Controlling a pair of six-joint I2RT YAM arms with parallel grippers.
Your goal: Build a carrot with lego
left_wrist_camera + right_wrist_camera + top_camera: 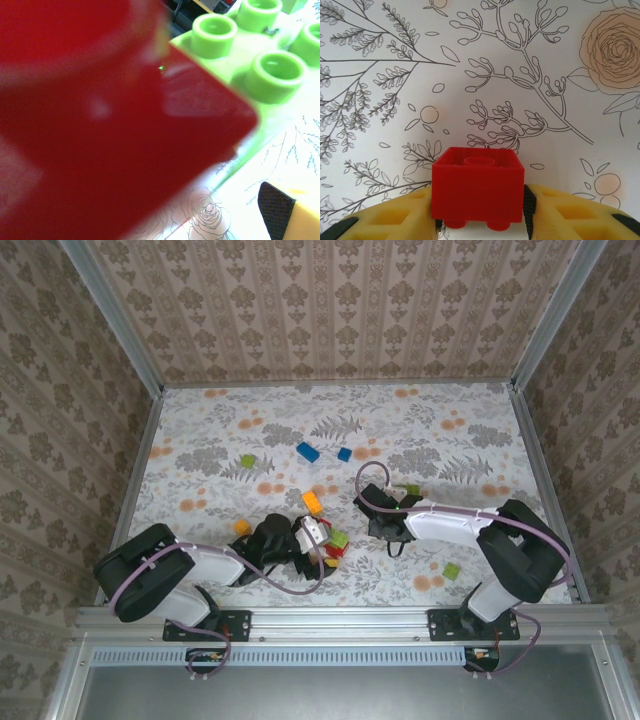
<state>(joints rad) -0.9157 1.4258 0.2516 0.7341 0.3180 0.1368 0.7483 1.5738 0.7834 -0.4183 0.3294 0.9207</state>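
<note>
Right gripper (480, 225) pinches a red brick (477, 187), seemingly upside-down, fingertips (560, 212) cut off below.

From high behind me, the overhead camera looks down on the whole surface (480, 430). My wrist cameras hover close above it, the left nearly touching a red brick (260, 65) that the overhead also sees.
</note>
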